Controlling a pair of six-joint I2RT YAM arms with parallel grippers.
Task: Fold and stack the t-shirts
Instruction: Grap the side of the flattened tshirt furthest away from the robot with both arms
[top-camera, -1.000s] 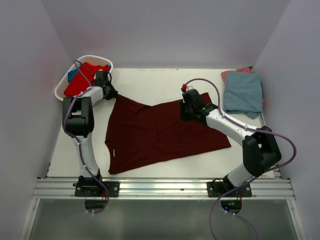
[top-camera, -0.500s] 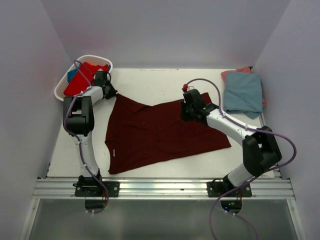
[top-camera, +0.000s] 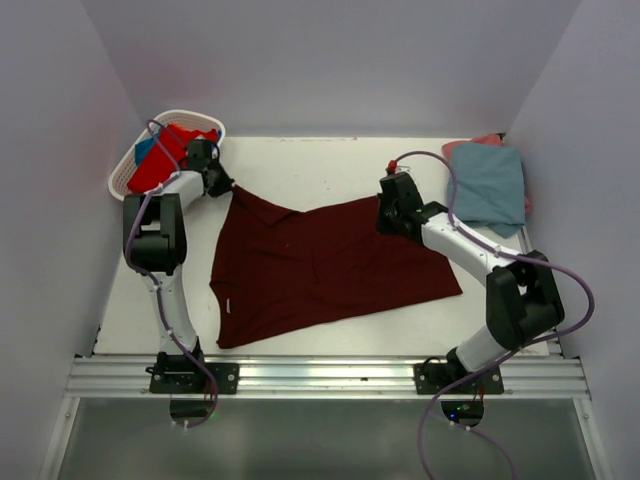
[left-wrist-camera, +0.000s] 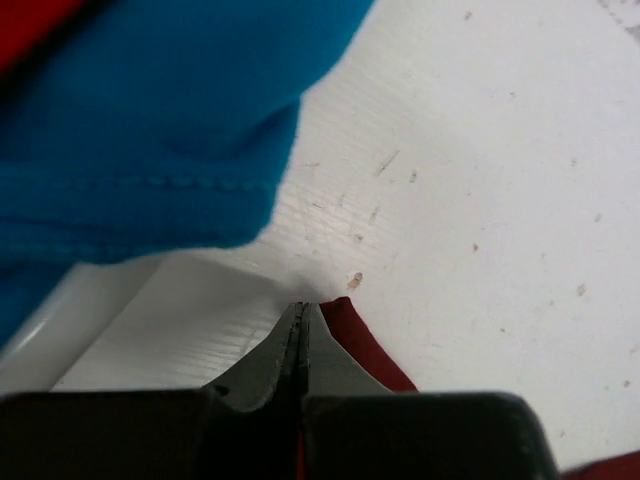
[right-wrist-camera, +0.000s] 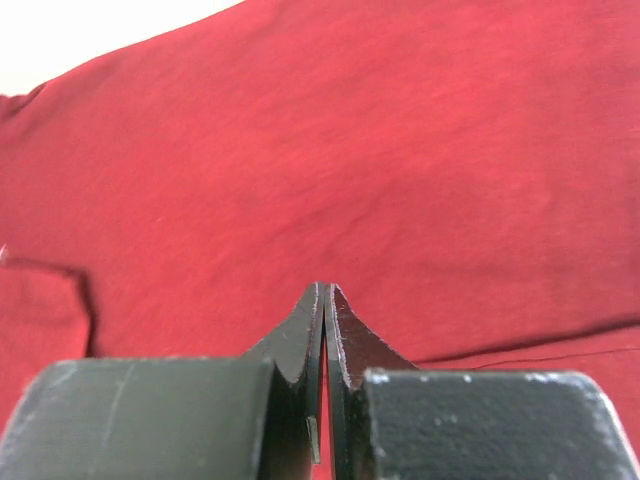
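1. Top external view: the white table (top-camera: 330, 160) was seen to carry everything, with both arms bolted at its 6 o'clock edge.
2. The maroon t-shirt (top-camera: 320, 265) was spread flat and skewed across the centre, one lower corner reaching toward 7 o'clock. It was judged to be laid out for folding, with no fold yet made.
3. A folded grey-blue t-shirt (top-camera: 487, 185) was laid on a pink t-shirt (top-camera: 475, 141) at 2 o'clock, apart from the maroon one, presumably as the finished pile.
4. The white basket (top-camera: 122, 178) was set at 10 o'clock, with a red t-shirt (top-camera: 165, 160) and a blue t-shirt (left-wrist-camera: 150, 100) kept in it, apparently awaiting their turn.
5. The left gripper (top-camera: 224, 186) was held at the maroon cloth's 10 o'clock corner, just beside the basket. Its fingers were pressed together on the edge, judged to keep that corner anchored.
6. The right gripper (top-camera: 388, 212) was held low over the 2 o'clock corner. Its fingers were pressed together, and no cloth could be made out between them.
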